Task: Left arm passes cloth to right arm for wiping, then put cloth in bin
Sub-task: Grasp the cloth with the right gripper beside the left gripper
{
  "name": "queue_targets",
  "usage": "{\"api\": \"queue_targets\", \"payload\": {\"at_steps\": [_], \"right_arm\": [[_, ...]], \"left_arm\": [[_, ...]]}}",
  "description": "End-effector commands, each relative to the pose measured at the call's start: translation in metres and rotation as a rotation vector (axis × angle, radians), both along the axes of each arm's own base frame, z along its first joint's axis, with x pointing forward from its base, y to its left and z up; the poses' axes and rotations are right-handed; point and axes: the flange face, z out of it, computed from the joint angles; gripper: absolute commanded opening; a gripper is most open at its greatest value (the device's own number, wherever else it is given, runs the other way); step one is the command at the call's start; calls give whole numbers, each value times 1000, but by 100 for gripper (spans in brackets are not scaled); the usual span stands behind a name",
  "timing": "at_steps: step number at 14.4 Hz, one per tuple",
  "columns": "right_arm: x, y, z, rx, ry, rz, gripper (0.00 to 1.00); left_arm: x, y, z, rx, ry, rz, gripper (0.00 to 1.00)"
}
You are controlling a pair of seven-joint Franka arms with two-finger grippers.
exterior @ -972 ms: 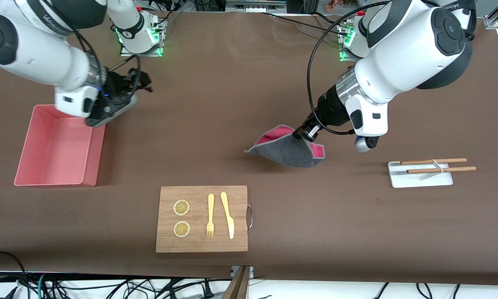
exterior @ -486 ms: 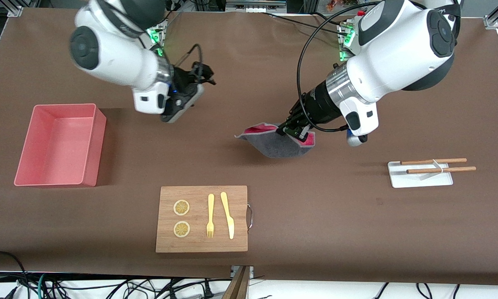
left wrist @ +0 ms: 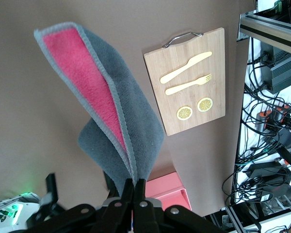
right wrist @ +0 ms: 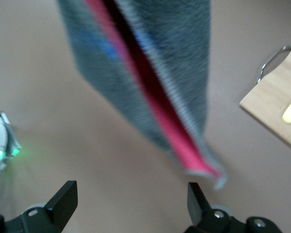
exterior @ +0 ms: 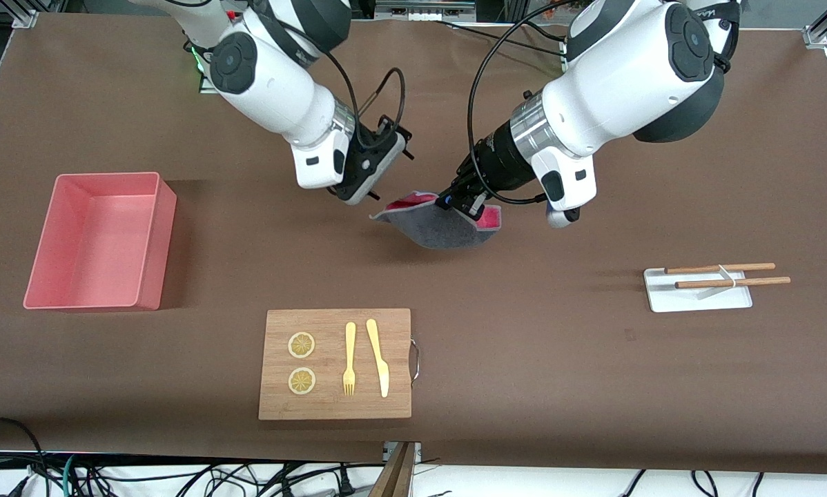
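Observation:
The cloth (exterior: 435, 226), grey outside and pink inside, hangs folded from my left gripper (exterior: 455, 200) above the middle of the table. In the left wrist view the left gripper (left wrist: 134, 182) is shut on the cloth's (left wrist: 121, 126) gathered edge. My right gripper (exterior: 362, 193) is beside the cloth's corner toward the right arm's end. In the right wrist view the right gripper (right wrist: 131, 194) is open with nothing between its fingers, and the cloth (right wrist: 155, 82) hangs just ahead of it. The pink bin (exterior: 158, 241) stands empty at the right arm's end of the table.
A wooden board (exterior: 334, 362) with a fork, a knife and two lemon slices lies nearer the front camera than the cloth. A small white tray (exterior: 696, 298) with two wooden sticks sits toward the left arm's end.
My right arm swung from over the bin across to the cloth, staying open. My left gripper carried the cloth toward the right arm's end.

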Motion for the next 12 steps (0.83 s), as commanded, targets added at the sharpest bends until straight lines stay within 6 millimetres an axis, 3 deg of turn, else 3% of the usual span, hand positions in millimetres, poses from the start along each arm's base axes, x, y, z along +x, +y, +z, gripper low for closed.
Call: {"api": "queue_targets", "payload": {"at_steps": [1,8,12], "right_arm": [[16,-2,-1,-7,-66,74,100],[31,2,2,-22,-145,83,100],[46,1,5,-114,-278,149,100]], "left_arm": [[5,-3,8,-29,-18,25,0],[3,-7,9,-30,-19,20,0],[2,-9,9,-29,-21,16,0]]}}
